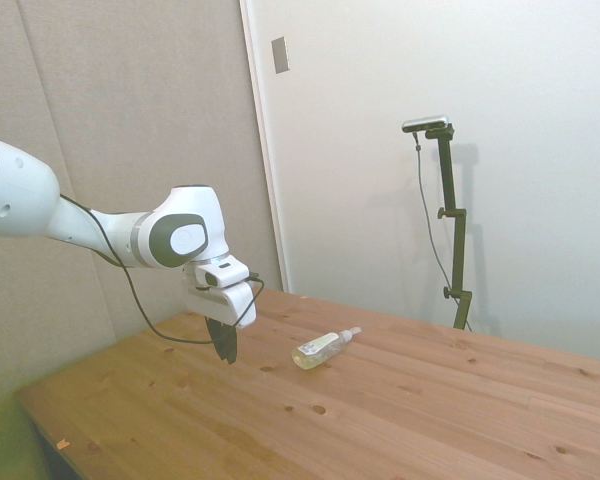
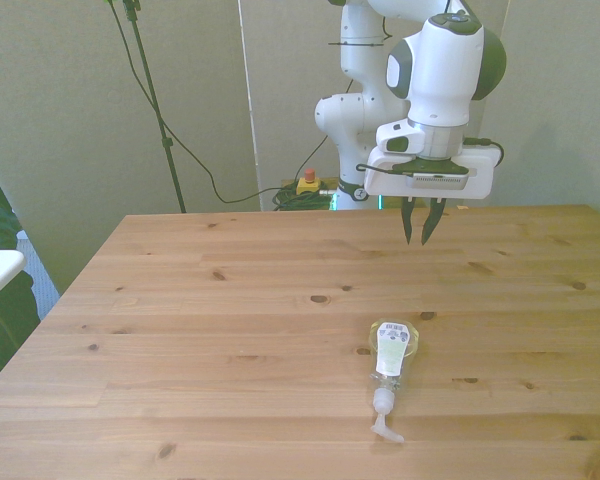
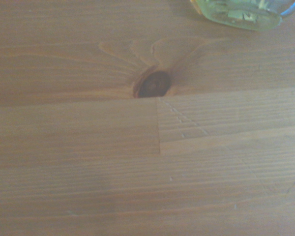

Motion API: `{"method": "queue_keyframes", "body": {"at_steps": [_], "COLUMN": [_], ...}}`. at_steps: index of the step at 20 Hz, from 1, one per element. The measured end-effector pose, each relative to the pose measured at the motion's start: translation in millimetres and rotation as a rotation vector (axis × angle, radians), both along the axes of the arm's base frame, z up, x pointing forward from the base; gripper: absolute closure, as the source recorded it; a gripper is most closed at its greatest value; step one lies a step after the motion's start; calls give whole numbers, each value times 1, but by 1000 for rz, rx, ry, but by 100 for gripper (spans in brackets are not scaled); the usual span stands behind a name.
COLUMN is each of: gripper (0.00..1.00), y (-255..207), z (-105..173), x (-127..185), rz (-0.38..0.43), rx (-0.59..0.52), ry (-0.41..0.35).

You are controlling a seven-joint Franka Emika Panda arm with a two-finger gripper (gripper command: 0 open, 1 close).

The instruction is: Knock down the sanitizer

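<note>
The sanitizer (image 1: 322, 350), a slim clear bottle of yellowish liquid with a white pump top, lies on its side on the wooden table (image 1: 400, 420). In the front view the sanitizer (image 2: 393, 346) rests with its nozzle pointing toward the table's near edge. My gripper (image 2: 418, 238) hangs just above the table behind the bottle, clear of it, fingers pointing down with a narrow gap and nothing between them. From the side, the gripper (image 1: 225, 352) is to the left of the bottle. The wrist view catches only the bottle's base (image 3: 236, 12).
A dark knot (image 3: 154, 84) marks the wood under the wrist camera. Bare table (image 2: 230, 300) stretches to the front view's left. A pale wall stands behind the table in the side view.
</note>
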State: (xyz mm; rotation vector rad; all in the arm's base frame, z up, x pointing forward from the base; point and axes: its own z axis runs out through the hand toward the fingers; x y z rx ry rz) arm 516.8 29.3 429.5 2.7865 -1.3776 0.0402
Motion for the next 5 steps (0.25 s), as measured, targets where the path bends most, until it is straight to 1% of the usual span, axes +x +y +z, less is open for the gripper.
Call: {"method": "queue_keyframes", "body": {"at_steps": [5], "gripper": [0], "y": [0], "z": [-1], "x": [-9], "rz": [14], "rx": [4], "ry": [8]}}
